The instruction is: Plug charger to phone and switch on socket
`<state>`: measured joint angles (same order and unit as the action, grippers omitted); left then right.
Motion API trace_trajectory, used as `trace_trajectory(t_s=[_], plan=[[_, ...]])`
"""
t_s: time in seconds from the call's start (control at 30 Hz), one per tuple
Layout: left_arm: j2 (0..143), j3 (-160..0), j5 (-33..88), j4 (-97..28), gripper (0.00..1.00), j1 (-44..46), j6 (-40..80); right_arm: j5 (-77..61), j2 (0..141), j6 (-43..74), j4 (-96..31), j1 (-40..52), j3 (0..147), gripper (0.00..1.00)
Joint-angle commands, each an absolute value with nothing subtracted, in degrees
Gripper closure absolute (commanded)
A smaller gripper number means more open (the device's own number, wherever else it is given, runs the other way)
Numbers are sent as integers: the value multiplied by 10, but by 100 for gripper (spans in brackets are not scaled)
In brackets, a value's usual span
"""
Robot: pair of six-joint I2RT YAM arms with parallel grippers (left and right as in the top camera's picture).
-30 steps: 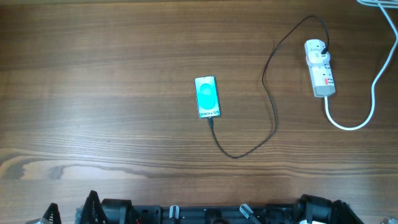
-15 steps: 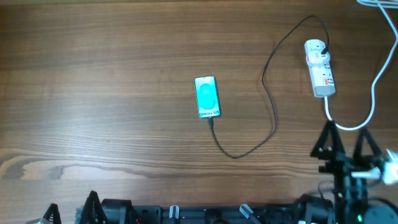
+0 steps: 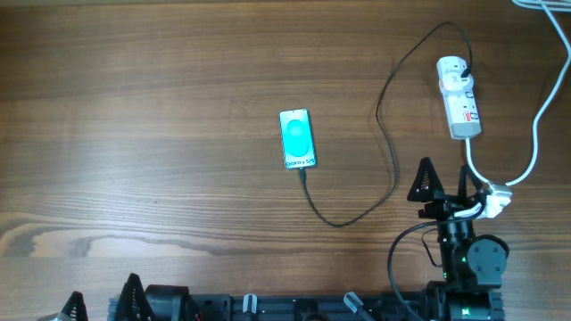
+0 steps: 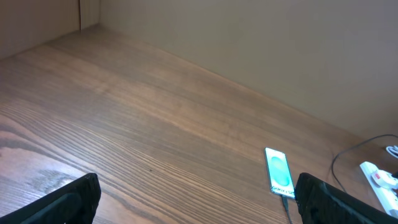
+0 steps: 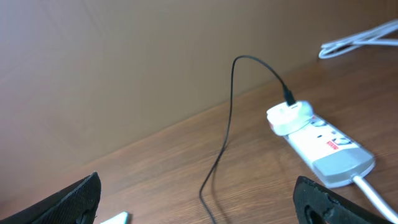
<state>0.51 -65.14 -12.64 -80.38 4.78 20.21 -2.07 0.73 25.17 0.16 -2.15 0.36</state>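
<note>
Nearest, at the front edge of the bench (image 3: 134,107), the overhead shows only the black fingertips (image 3: 132,290) of the left jaws; that arm is out of sight. Its wrist view shows the fingers (image 4: 68,202) spread wide at the lower corners with nothing between them, looking low across the bench.

The right arm (image 3: 470,259) stands at the front right, its jaws pointing away towards the near end of the socket (image 3: 458,98) and stopping short of it. They are wide apart and empty, and from above they overlap the bend of the white cord (image 3: 500,181).

The phone (image 3: 297,139) lies mid-bench, screen up and lit cyan, text end nearest, well apart from the socket. The tip of the charger (image 3: 393,178) meets the phone's near short edge; whether it is seated I cannot tell. The cable loops right and away to the socket's far end.

Only the right wrist view shows the cable arching up above a white block (image 5: 289,117) seated on the socket. The overhead and the left wrist view show the tip at the phone. The switch position is too small to tell
</note>
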Motion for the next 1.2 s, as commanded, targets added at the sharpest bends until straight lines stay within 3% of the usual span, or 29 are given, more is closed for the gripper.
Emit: trace_trajectory(t_s=[0.0,0.83,1.03,1.1,1.17], plan=[[4,-652,-136,-802,0,46,197,-16,2,157,0,-8,3,0],[4,-643,-125,-789,0,46,201,-25,2,135,1,3,3,0],[4,-478,-104,-637,0,30,201,-25,2,135,1,3,3,0],[3,-314,-72,-475,0,29,201,-25,2,135,1,3,3,0],[2,-251,-58,-404,0,29,201,-25,2,135,1,3,3,0]])
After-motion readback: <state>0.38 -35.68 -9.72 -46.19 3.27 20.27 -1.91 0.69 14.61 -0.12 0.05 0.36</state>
